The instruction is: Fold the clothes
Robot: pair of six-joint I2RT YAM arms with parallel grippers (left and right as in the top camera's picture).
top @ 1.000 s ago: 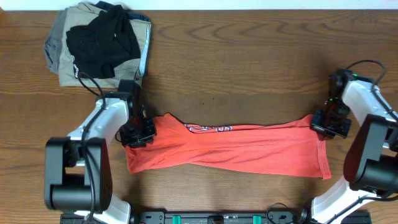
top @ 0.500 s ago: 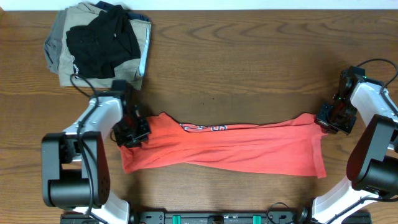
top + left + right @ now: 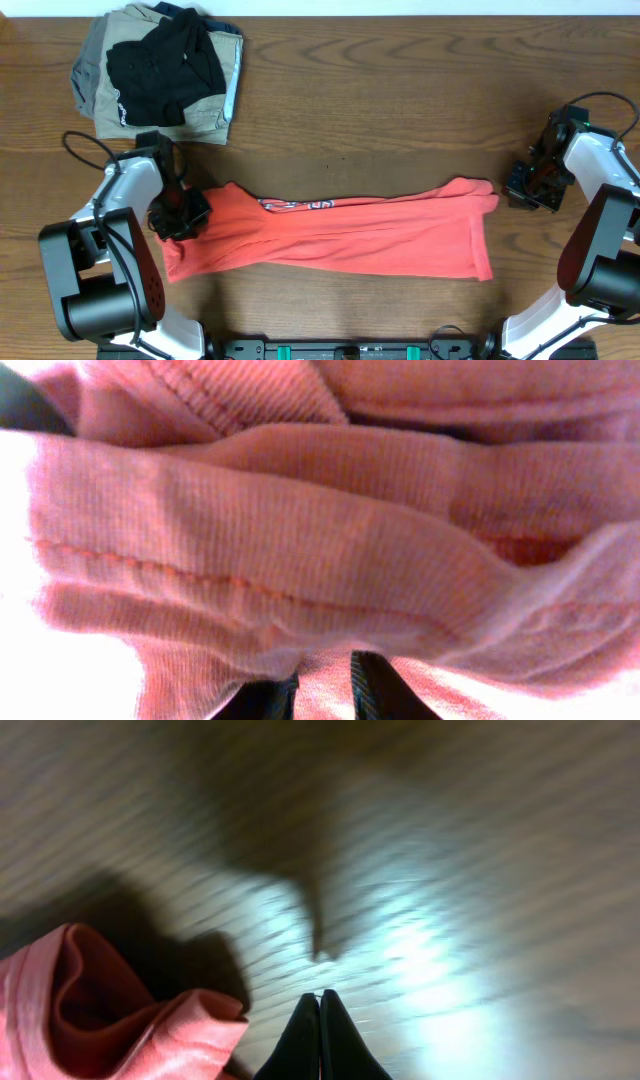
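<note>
Shirt [image 3: 340, 235] lies in a long band (crosswise folds outstanding); left gripper [image 3: 182, 213] clamps its end, right gripper [image 3: 320, 1005] closed, empty.

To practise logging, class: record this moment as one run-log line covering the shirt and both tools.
shirt: folded band on table | left tool: shut on shirt's left end | right tool: shut, empty, off shirt | fold: unfinished

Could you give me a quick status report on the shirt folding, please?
Left gripper shut on red-orange T-shirt, left end. Right gripper shut, empty, beside it. Garment pile apart, nothing blocking.
</note>
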